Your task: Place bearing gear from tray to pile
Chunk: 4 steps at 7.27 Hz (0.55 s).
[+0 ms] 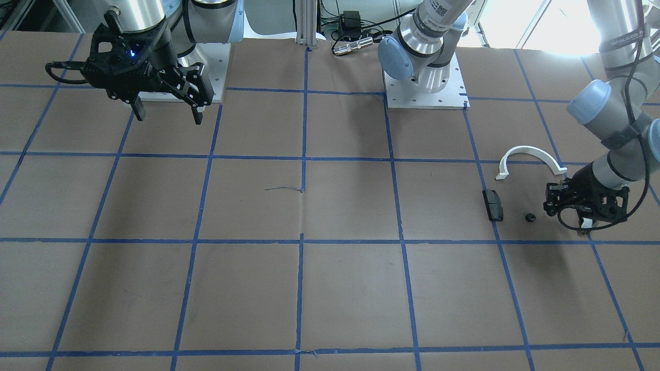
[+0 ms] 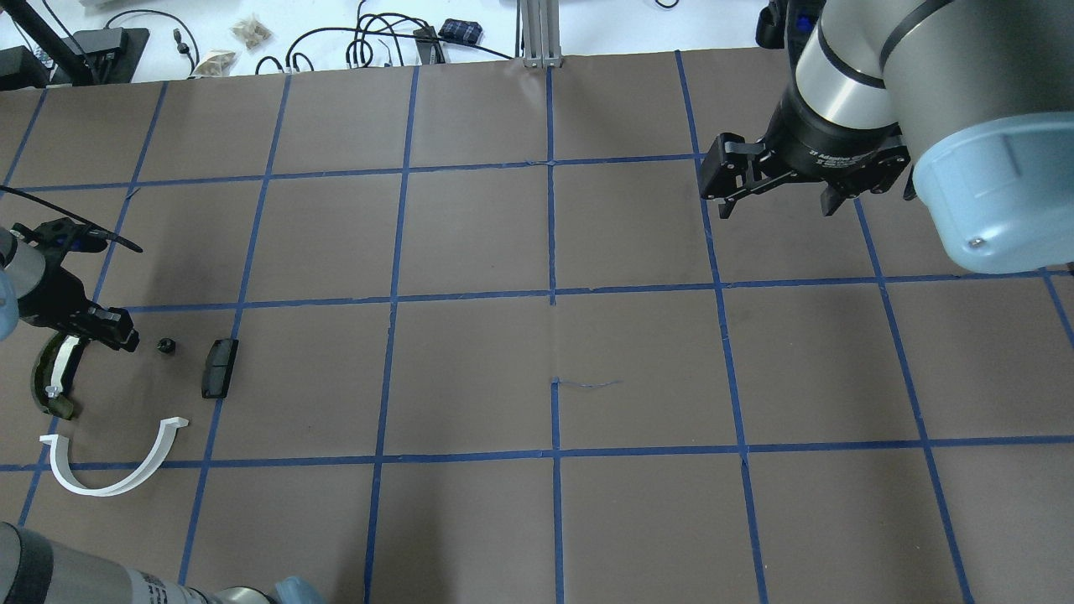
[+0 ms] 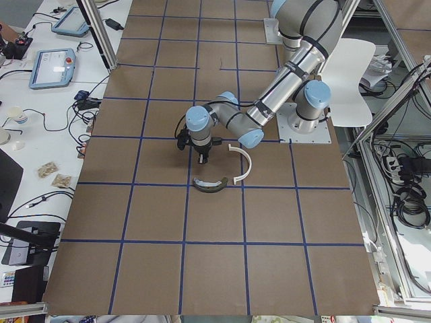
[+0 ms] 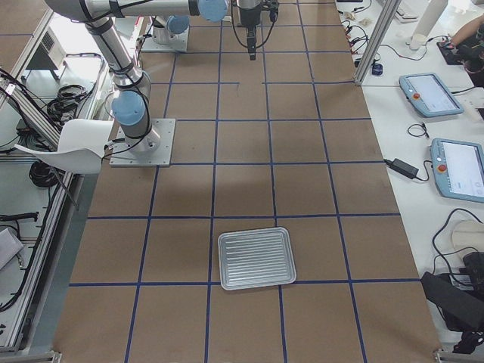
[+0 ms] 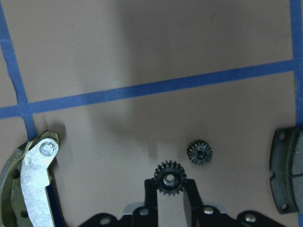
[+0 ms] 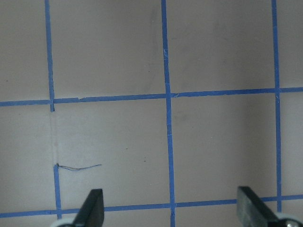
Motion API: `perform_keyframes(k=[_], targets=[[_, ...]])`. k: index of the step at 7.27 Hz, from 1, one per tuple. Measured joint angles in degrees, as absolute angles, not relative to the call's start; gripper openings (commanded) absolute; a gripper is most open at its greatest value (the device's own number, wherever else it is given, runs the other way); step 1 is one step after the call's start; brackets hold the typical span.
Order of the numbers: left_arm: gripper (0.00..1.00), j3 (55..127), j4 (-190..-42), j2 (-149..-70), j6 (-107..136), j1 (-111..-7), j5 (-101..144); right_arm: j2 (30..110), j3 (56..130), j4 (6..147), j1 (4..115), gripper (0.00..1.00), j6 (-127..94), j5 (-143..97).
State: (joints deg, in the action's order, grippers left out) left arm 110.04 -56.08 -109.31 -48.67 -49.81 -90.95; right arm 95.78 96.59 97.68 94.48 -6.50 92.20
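Bearing gear (image 5: 170,177): you'll find it pinched between the two dark fingers of the left gripper (image 2: 122,334), which are clamped on its toothed rim from either side. It is a small black spur gear with fine, even teeth and a round bore through the middle. You cannot tell from the wrist view whether it is resting on the paper or held just clear of it.

Just beside it, up and to the right in that view, lies a second gear (image 5: 199,153) of the same dark, toothed shape, flat on the surface and apart from the fingers.

Look outward and you see the rest of the pile around them. On one side is the black block (image 5: 286,175), a flat matte pad of rectangular outline with small holes near its corners. On the other is the olive curved piece (image 2: 50,369), a dull crescent carrying a pale metal strip with a rivet at its end. Further out sits the white half-ring (image 1: 531,150), a thin, smooth plastic arc with a small lip at each tip.

The table (image 2: 470,235) is covered in brown paper gridded with blue tape.

Well apart from the pile, the tray (image 4: 257,258) is a ribbed, shiny metal sheet with rounded corners.

The right gripper (image 2: 772,189) hangs above the table far from the parts, its jaws spread wide with nothing between them.
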Motion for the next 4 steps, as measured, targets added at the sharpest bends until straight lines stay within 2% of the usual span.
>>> perform_keyframes(k=[2, 3, 4], targets=[[0.0, 110.38, -55.92, -110.18, -48.47, -49.76, -90.83, 95.82, 96.61, 97.63, 94.48, 1.0, -6.5, 92.2], [0.24, 110.43, -55.91, -110.43, -48.48, -49.73, -90.78, 95.89, 96.69, 97.6, 94.48, 1.0, -6.5, 92.2], [0.6, 110.42, -55.9, -110.68, -48.5, -49.71, -90.46, 95.96, 96.84, 97.57, 94.48, 1.0, -6.5, 92.2]])
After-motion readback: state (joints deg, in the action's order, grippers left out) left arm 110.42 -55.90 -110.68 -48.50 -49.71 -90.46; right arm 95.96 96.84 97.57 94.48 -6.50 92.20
